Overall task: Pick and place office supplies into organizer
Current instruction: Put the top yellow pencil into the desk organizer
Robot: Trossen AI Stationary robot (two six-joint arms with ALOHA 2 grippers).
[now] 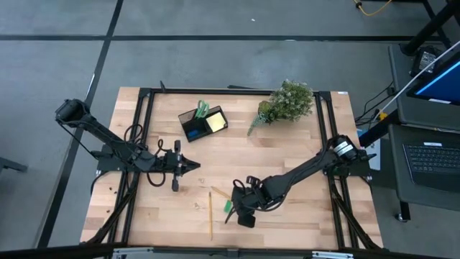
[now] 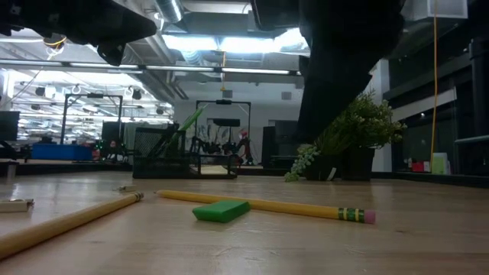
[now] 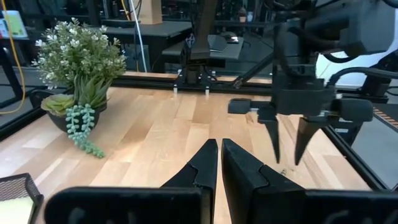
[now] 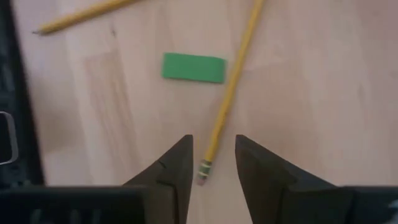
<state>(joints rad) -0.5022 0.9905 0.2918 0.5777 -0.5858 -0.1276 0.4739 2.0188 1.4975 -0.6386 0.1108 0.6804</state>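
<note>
1. The right gripper (image 4: 211,163) is parted and empty, its fingers (image 4: 177,165) straddling the eraser end of a yellow pencil (image 4: 231,87).
2. A green block (image 4: 193,67) lies just beside that pencil.
3. The right arm is stretched toward the high view's lower centre.
4. The left gripper (image 3: 220,163) is nearly closed, empty, at centre left.
5. The organizer (image 1: 203,122) sits at upper centre.
</note>
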